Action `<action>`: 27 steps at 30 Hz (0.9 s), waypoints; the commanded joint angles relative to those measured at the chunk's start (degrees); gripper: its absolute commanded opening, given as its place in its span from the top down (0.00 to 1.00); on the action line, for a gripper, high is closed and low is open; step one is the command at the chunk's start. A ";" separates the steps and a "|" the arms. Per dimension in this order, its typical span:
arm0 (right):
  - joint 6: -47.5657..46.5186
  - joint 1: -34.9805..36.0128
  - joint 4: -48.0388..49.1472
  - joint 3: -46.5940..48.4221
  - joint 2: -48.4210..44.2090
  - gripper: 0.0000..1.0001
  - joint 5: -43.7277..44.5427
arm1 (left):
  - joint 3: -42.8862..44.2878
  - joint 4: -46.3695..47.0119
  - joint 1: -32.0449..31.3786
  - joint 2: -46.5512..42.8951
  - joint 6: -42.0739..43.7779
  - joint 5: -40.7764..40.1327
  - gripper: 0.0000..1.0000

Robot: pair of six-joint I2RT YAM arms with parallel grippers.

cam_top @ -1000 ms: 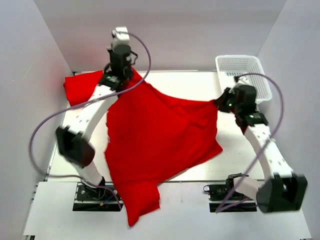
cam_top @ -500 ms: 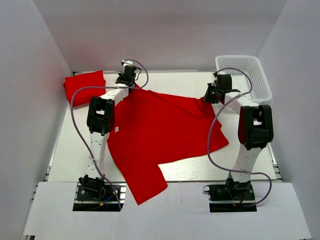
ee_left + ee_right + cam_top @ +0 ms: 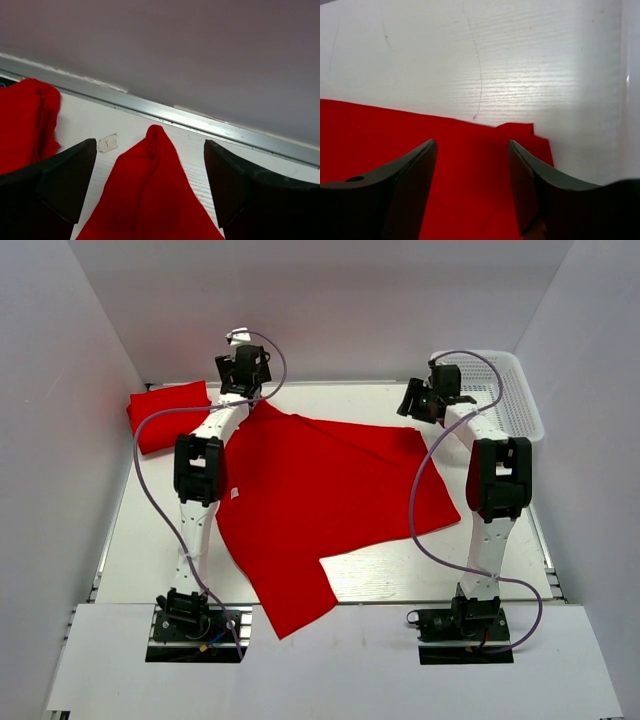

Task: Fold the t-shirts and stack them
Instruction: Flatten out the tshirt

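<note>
A bright red t-shirt (image 3: 320, 500) lies spread over the table, and its lower end hangs past the near edge. My left gripper (image 3: 247, 390) hovers over its far left corner. In the left wrist view that gripper (image 3: 150, 145) is open, with a peaked corner of the t-shirt (image 3: 150, 195) lying loose between the fingers. My right gripper (image 3: 415, 405) is above the far right corner. It is open in the right wrist view (image 3: 472, 142), the cloth (image 3: 370, 135) flat beneath it. A second, folded t-shirt (image 3: 168, 412) rests at the back left.
A white lattice basket (image 3: 490, 390) stands at the back right, close to the right arm. The back wall and its metal rail (image 3: 200, 120) run just beyond the left gripper. A small tape mark (image 3: 107, 143) sits on the table next to the shirt corner.
Both grippers went from shut on the shirt's far corners to open and let go. The shirt was lowered and now lies flat, and both grippers have come down.
</note>
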 commanded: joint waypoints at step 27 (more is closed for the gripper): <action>-8.03 7.91 -16.81 -13.75 -12.61 0.10 3.30 | -55.04 -26.78 -3.04 -48.12 -13.88 31.78 0.00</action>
